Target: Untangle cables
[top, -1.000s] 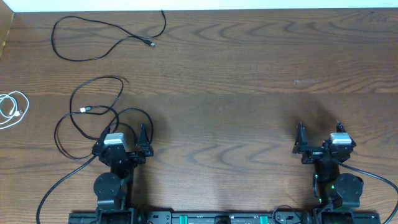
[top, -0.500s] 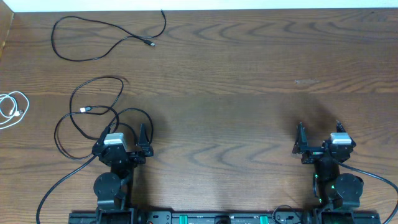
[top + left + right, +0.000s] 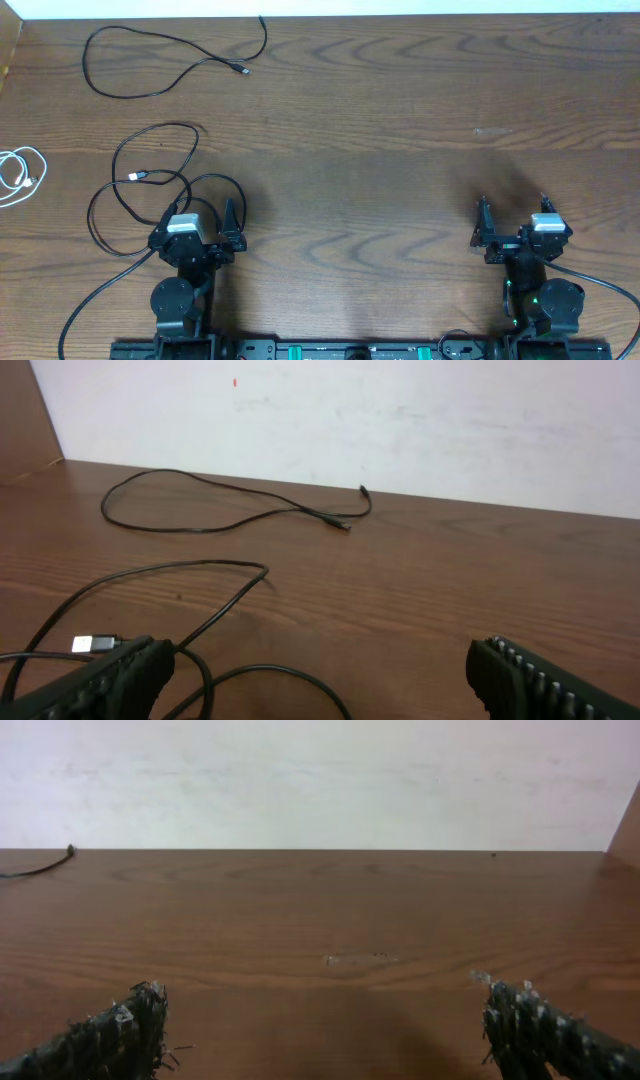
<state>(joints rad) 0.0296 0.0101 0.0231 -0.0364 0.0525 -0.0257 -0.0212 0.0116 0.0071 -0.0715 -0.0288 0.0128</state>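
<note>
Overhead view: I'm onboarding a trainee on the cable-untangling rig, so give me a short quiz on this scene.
1. True or false: the white cable lies tangled with a black one.
2. The looped black cable lies beside the left gripper. Where is the other black cable? A) near the far edge of the table B) touching the white cable C) at the centre
3. How many thin cables lie on the table?
Key: 1 false, it lies alone; 2 A; 3 three.
</note>
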